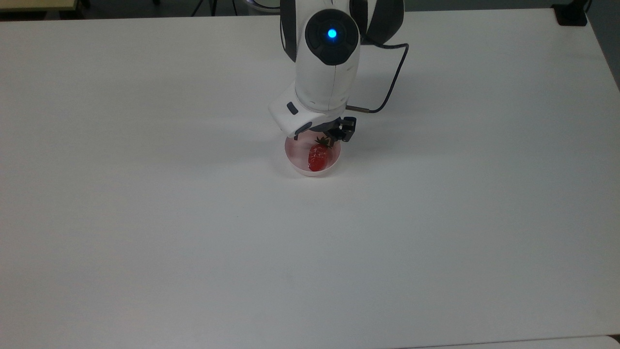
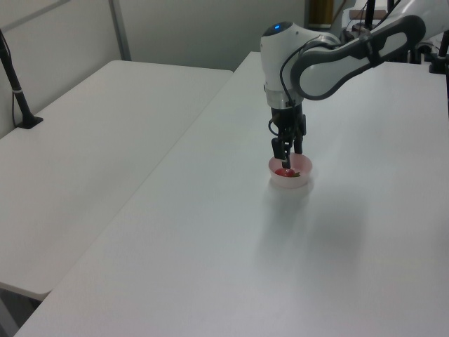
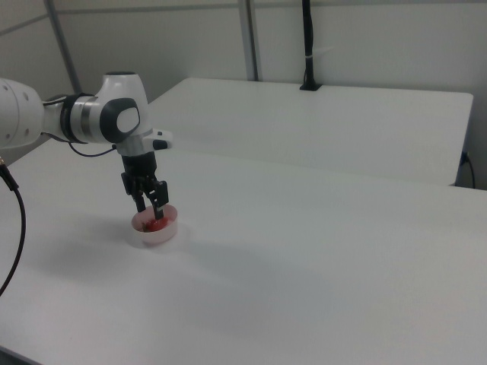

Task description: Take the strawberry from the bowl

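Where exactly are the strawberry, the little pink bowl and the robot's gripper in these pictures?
strawberry (image 1: pixel 317 159), top view, on its red body.
bowl (image 1: pixel 301 169), top view, on the pink rim nearest the camera.
gripper (image 3: pixel 151 210), right view, midway between the two dark fingertips, which stand open over the bowl.

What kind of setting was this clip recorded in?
Probably a robotics lab: a robot arm works over plain white tables, a black camera pole is clamped to one, and partition panels stand behind.
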